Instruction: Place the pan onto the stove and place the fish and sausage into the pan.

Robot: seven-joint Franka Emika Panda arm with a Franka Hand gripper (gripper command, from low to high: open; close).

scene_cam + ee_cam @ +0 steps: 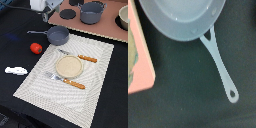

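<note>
1. Exterior view shows the pan (pixel 58 35) sitting on the dark worktop just off the far corner of the striped placemat (pixel 95 75), its thin handle (pixel 37 32) pointing toward the exterior view's left. It is near the stove (pixel 95 27) but not on it.
2. Along the far edge of the worktop, the stove already carries a larger grey pot (pixel 92 12); a black burner disc (pixel 67 14) beside that pot is bare.
3. Toward the exterior view's left edge lie the sausage (pixel 36 48) and, nearer the front edge, the fish (pixel 16 70), both on the worktop and apart from the pan.
4. The arm's pale body shows at the far edge in the exterior view, above the pan's handle; I cannot make out the fingers clearly in either view, so I cannot tell whether the tool is wide or narrow.
5. The wrist view looks straight down on the pan (pixel 178 17) and its handle (pixel 220 65), empty inside.
6. My judgement: the first step, grasping the pan, is in hand and nothing is placed yet.
7. The next move likely calls for descending onto the slim handle, pinching it across its width, then lifting without tilting toward the bare burner.
</note>
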